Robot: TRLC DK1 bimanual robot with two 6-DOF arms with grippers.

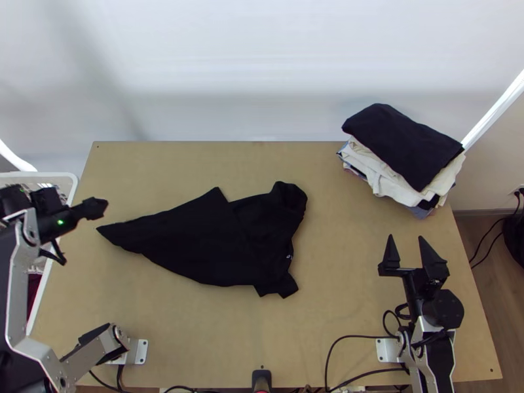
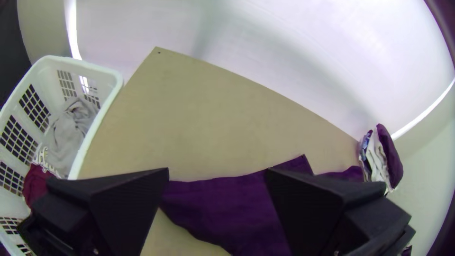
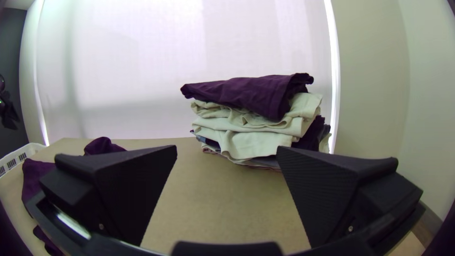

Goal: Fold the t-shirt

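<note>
A black t-shirt (image 1: 209, 245) lies bunched and loosely twisted on the table, one end drawn out to a point toward the left and a rumpled part at its right. My left gripper (image 1: 98, 208) is above the table's left side, just beyond that pointed end. In the left wrist view my left gripper (image 2: 217, 171) stands open, with the shirt (image 2: 222, 204) beyond its fingers. Over the table's right side my right gripper (image 1: 405, 243) is open and apart from the shirt. The right wrist view shows my right gripper (image 3: 227, 149) with nothing between its fingers.
A stack of folded clothes (image 1: 409, 157), a black piece on top, sits at the table's back right corner. At the left edge stands a white basket (image 2: 111, 102) with grey and dark red cloth inside. Bare table (image 1: 347, 262) lies between the shirt and my right gripper.
</note>
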